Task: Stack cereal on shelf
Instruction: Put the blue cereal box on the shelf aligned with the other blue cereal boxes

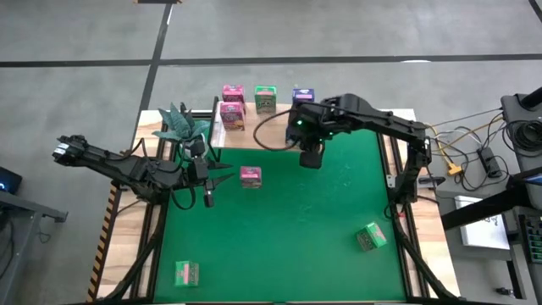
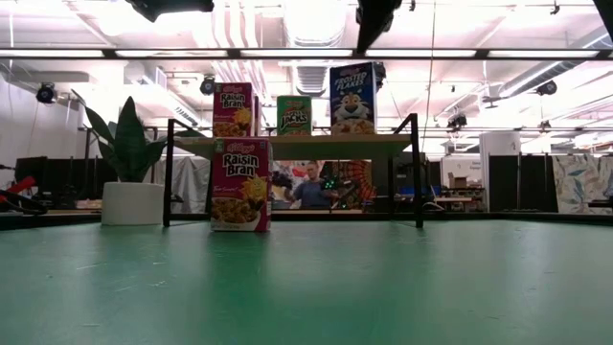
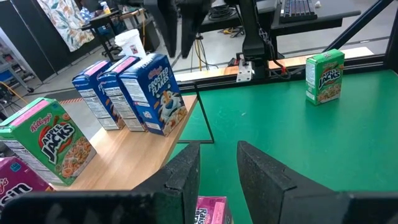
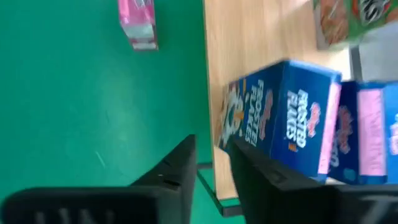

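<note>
Two green Apple Jacks boxes lie near the worktop's front edge, a pink Raisin Bran box stands mid-mat by the empty, parted left pincer, and the right pincer, slightly parted and empty, hangs before the shelf carrying Frosted Flakes at the back edge.

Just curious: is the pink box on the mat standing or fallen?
Standing. The pink box sits upright on the mat, label readable, in front of the shelf.
</note>
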You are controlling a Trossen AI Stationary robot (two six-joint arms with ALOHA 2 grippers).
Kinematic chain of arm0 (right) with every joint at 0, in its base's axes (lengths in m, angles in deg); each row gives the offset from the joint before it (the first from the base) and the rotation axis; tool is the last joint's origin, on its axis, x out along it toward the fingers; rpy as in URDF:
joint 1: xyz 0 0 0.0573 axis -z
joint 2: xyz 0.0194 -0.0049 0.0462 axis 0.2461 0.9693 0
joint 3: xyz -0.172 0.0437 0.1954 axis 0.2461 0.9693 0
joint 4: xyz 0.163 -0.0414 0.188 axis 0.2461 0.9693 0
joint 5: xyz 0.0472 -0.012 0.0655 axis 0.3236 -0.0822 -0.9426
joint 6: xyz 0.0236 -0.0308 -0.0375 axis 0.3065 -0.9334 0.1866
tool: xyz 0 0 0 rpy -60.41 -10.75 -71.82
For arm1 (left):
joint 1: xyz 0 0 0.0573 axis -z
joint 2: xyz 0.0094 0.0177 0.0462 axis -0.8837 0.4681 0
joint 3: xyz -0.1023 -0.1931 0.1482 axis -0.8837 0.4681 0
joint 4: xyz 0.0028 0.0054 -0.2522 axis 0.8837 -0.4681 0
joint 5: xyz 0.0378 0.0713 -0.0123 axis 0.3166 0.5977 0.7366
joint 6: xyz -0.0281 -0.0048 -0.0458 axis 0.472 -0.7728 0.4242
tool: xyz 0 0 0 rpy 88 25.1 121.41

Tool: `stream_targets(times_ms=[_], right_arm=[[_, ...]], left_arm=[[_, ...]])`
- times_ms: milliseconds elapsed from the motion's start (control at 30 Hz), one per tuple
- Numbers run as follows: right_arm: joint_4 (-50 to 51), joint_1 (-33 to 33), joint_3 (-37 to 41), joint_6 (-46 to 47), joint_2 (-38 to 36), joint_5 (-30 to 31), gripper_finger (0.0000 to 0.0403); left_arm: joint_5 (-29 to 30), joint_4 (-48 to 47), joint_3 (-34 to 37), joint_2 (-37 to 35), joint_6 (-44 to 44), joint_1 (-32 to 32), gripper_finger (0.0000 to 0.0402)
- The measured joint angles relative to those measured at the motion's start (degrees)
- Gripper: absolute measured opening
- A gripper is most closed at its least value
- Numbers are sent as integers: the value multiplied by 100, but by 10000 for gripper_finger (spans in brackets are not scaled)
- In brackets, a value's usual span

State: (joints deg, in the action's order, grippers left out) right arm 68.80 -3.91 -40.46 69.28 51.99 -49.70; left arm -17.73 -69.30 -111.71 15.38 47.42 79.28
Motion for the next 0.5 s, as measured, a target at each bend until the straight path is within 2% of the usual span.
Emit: stream_targets(times_ms=[200,500], right_arm=[[-53,5,408,44,2,829,15],[9,8,357,54,2,879,9]], left_arm=[[0,0,0,1,-1,0,88],[0,0,0,1,-2,-2,88]])
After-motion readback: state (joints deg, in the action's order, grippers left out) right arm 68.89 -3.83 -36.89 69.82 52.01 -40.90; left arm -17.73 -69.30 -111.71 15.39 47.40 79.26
